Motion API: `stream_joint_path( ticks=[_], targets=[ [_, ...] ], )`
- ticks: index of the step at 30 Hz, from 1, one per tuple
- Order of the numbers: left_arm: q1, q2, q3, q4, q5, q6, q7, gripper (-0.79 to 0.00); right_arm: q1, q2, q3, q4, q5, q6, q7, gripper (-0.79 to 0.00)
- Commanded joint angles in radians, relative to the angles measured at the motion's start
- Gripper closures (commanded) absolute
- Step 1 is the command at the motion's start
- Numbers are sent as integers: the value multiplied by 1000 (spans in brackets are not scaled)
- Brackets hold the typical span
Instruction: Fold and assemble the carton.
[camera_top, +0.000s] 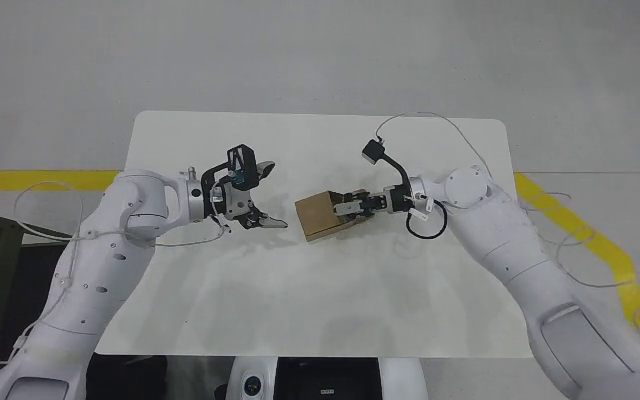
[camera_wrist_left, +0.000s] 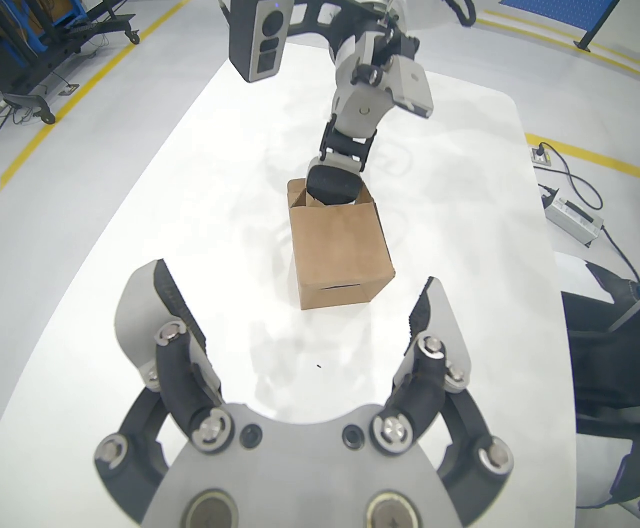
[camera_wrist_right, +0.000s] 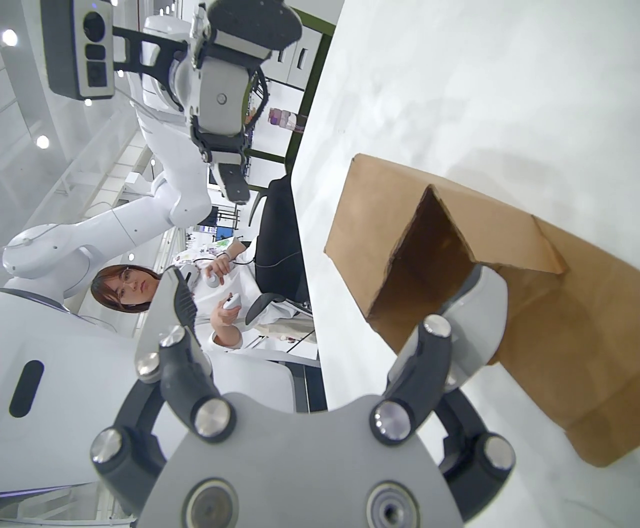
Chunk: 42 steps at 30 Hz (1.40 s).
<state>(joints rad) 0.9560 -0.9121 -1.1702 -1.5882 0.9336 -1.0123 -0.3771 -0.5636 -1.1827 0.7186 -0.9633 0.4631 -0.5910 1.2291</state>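
- Carton (camera_top: 322, 215) is lying mid table (camera_top: 300, 300), with its open end facing 3 o'clock.
- Right gripper (camera_top: 347, 205) is standing wide open, one finger inside that end.
- Left gripper (camera_top: 268, 197) is hanging open at 9 o'clock, with bare table between.

No legible text, apparently.

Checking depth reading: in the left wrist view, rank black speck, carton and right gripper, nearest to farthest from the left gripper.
From the left gripper:
1. black speck, on the bare table just ahead.
2. carton, mid-table beyond it.
3. right gripper, at the carton's far open end.
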Motion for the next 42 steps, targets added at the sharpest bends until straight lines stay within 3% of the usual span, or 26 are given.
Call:
stream_joint_path(
  ticks=[1, 3, 5, 8, 10, 29, 36, 42],
  targets=[
    [4, 5, 10, -10, 42, 0, 42, -785, -14, 17, 32, -31, -11, -1, -1, -785],
    [6, 9, 18, -15, 73, 0, 79, -785, -32, 30, 57, -60, -17, -1, -1, -690],
    [7, 12, 24, -14, 89, 0, 108, -785, -43, 39, 74, -83, -28, 3, 3, -369],
    [5, 16, 28, -9, 105, 0, 153, -785, -61, 54, 103, -120, -38, 15, 15, -231],
    [5, 16, 28, -9, 105, 0, 153, -785, -74, 62, 121, -144, -47, 23, 23, 0],
    [27, 15, 29, -26, 111, 32, 157, -785, -95, 80, 159, -196, -110, 56, 17, 0],
    [80, 16, 36, -68, 179, 60, 187, -785, -126, 94, 183, -247, -159, 192, -4, 0],
    [99, 4, 82, -52, 317, 112, 299, -785, -166, 114, 232, -279, -169, 247, 4, 0]
  ],
)
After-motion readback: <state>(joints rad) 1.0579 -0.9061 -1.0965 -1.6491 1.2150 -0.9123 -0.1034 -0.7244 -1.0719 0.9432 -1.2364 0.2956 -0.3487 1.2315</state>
